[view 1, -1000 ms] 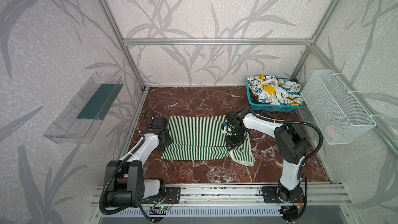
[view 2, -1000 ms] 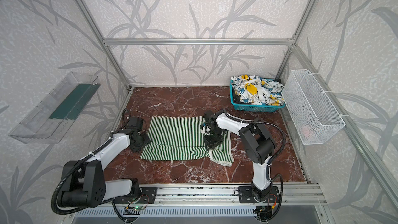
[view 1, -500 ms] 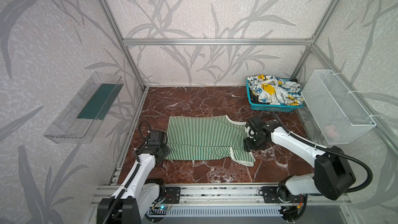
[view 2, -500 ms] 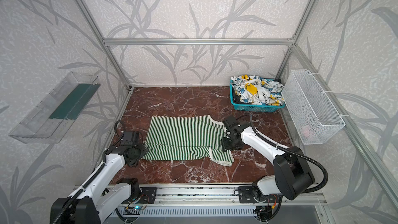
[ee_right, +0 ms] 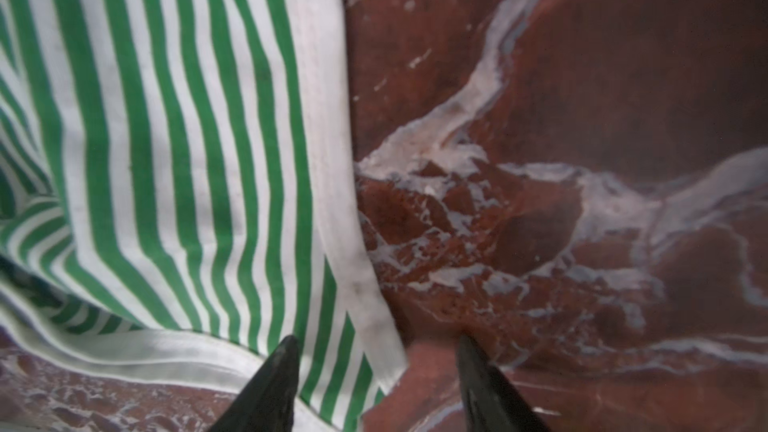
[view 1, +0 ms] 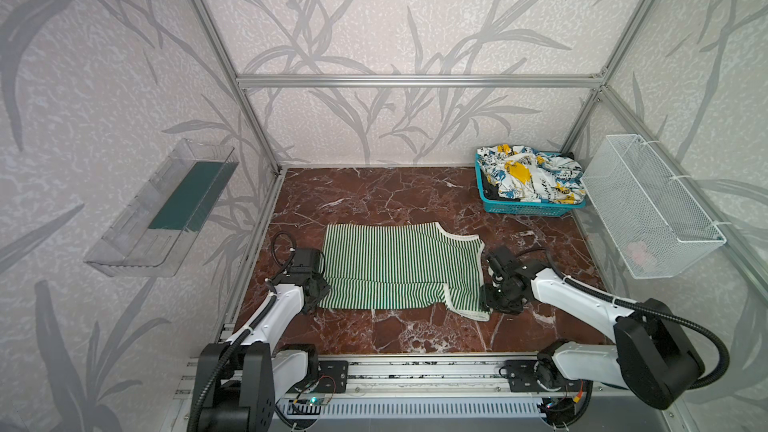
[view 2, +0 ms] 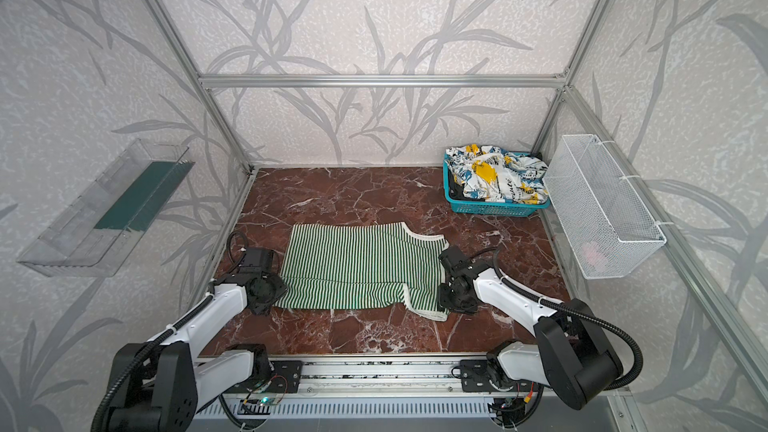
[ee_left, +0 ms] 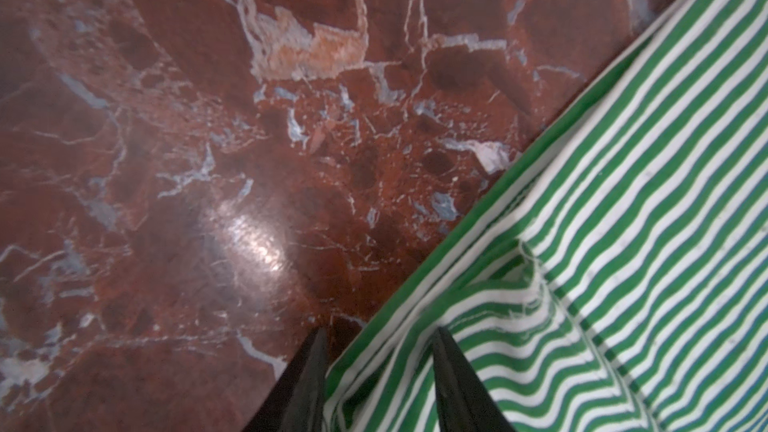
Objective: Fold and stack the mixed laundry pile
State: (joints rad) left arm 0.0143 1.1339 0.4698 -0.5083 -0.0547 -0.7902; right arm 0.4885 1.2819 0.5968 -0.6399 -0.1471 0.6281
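Note:
The green-and-white striped garment [view 1: 395, 268] [view 2: 357, 268] lies spread flat on the red marble floor. My left gripper [view 1: 319, 295] [view 2: 274, 292] is low at its near left corner. In the left wrist view the left gripper [ee_left: 380, 340] is open, with the striped hem [ee_left: 415, 326] rising between the jaws. My right gripper [view 1: 488, 305] [view 2: 442, 303] is at the near right corner. In the right wrist view the right gripper [ee_right: 376, 344] is open astride the white-trimmed corner [ee_right: 374, 326]. A printed garment [view 1: 532, 176] and a black one [view 1: 490, 191] fill the teal basket.
The teal basket [view 1: 528, 207] stands in the back right corner. A white wire mesh basket [view 1: 648, 201] hangs on the right wall with a small pinkish item [view 1: 638, 251] inside. A clear shelf [view 1: 166, 205] hangs on the left wall. Aluminium frame posts ring the floor.
My right gripper left the middle of the striped garment and came down at its near right corner. The left gripper slid from the left edge to the near left corner, its jaws narrowing.

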